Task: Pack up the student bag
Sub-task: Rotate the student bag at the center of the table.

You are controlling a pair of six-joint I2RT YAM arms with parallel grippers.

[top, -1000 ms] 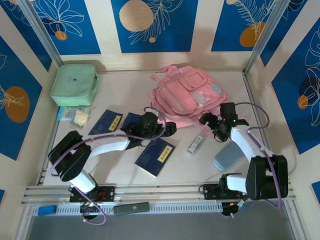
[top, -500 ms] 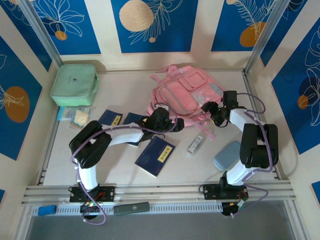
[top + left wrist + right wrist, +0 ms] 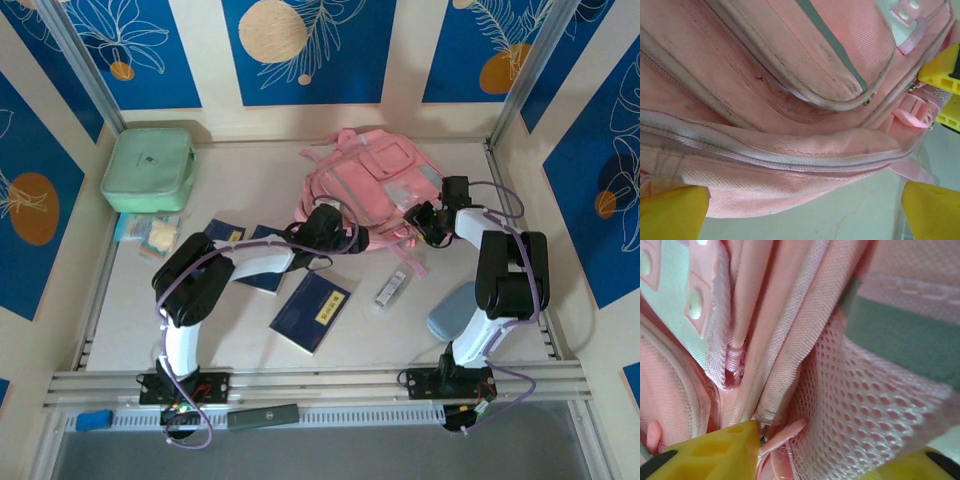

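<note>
Left end effector (image 3: 800,212) apart beside student bag (image 3: 790,100) — right end effector (image 3: 832,452) buried in its fabric, grip unclear

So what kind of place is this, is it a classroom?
Probably not a classroom, more likely a robot practice booth. Blue leaf-patterned wall panels box in a pale table, two white-and-black robot arms are bolted to its metal rail, and a soft pink fabric backpack lies there for packing.

readable text: none | yellow labels (image 3: 326,310) on blue booklets (image 3: 300,325): too small
</note>
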